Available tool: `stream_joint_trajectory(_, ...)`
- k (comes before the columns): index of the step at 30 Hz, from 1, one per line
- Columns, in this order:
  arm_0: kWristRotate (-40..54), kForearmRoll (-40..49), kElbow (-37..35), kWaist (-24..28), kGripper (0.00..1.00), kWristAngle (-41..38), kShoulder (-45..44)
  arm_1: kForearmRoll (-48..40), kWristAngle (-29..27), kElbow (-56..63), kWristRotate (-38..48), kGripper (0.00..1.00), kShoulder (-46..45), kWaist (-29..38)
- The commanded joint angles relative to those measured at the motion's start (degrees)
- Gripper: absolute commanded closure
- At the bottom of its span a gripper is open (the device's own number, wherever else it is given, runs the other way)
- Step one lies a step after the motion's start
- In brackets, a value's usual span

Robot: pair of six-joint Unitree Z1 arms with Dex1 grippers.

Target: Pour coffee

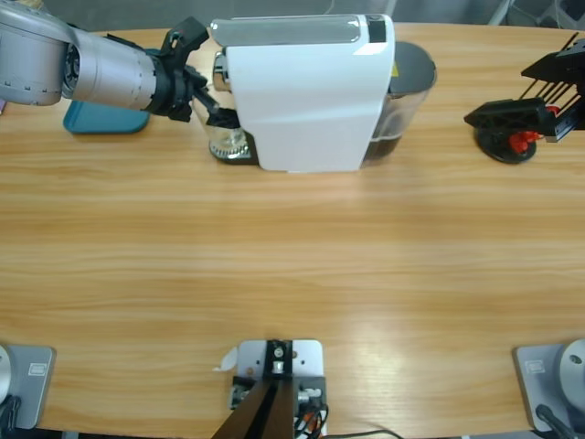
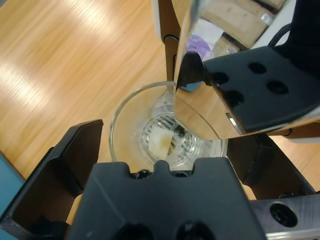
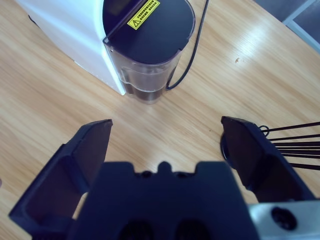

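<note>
**Glass waits under the spout, left gripper around it**

The coffee (image 2: pixel 162 142) is only a trace so far: a pale foamy patch at the bottom of the clear glass (image 2: pixel 150 130), near the middle of the left wrist view. In the high view that glass (image 1: pixel 228 142) sits in the upper left of the frame, tucked against the left end of the white coffee machine (image 1: pixel 306 101), directly below its spout (image 2: pixel 192 70) (which explains the spot: whatever drips falls inside the rim).

The left gripper (image 1: pixel 212 105) reaches in from the upper left edge, its jaws spread wide on either side of the glass, with visible gaps between them and the wall. Released, then, not clamped; my guess is it is backing away, leaving the glass under the spout.

Behind the arm lies a blue tray (image 1: pixel 105 119) at the far upper left. The machine's water tank (image 3: pixel 147 55) with its dark lid fills the upper middle of the right wrist view, a black cable (image 3: pixel 192 45) trailing from behind it.

The right gripper (image 3: pixel 165 145) hangs open over a black stand with a round base and thin rods, holding nothing, parked at the upper right of the high view, well apart from the machine, probably to keep clear.
</note>
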Motion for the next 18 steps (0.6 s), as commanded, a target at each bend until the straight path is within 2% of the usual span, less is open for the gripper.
stream_joint_trajectory(1, -2.1, 0.7, 2.1, -0.5, 0.0, -0.5, -4.5, -0.7, 1.2, 2.3, -0.8, 0.0, 0.3, -0.5)
stream_joint_trajectory(10, -3.3, 1.4, 3.9, -0.4, 0.0, -2.0, -9.1, -0.8, 1.3, 2.5, -1.0, 0.0, 0.0, -0.4)
stream_joint_trajectory(18, -3.4, 8.8, 9.8, -2.3, 0.0, -2.2, -19.6, -1.0, 2.0, 0.8, -0.9, 0.0, 0.4, -0.4)
